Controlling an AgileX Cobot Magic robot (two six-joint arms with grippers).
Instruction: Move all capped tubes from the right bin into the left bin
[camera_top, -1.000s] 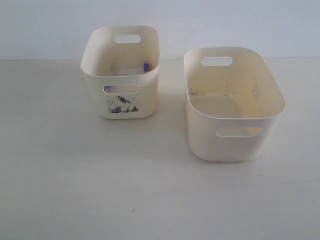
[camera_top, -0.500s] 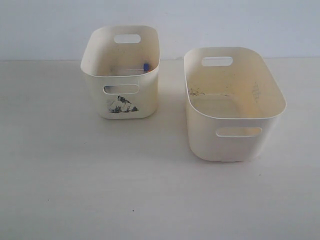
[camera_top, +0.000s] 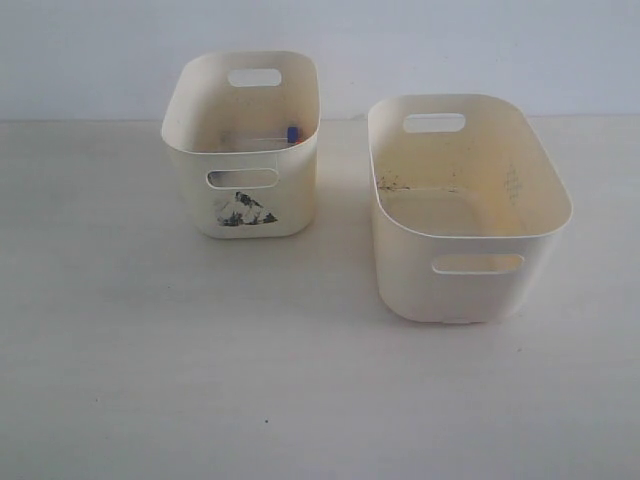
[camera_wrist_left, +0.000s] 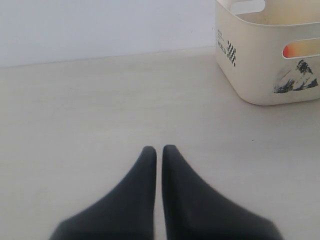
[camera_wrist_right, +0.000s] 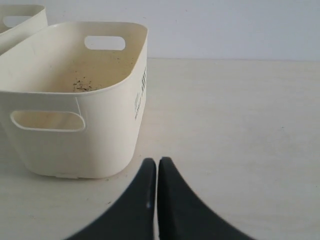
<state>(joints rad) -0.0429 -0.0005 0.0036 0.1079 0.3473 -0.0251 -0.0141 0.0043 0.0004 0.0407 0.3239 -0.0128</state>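
While left end effector (camera_wrist_left: 156, 150) and right end effector (camera_wrist_right: 154, 161) sit closed, empty, left bin (camera_top: 195, 200) half-hides capped tubes (camera_top: 292, 133).

A pale, off-white tabletop (camera_top: 150, 380) with faint, streaky grain fills most of the exterior view. At the back it meets a plain, light bluish-white wall (camera_top: 90, 50) along a straight, level line (both wrist views show the same seam). One tiny dark speck (camera_top: 266, 421) lies on the tabletop, low in the exterior view and a little left of the middle.
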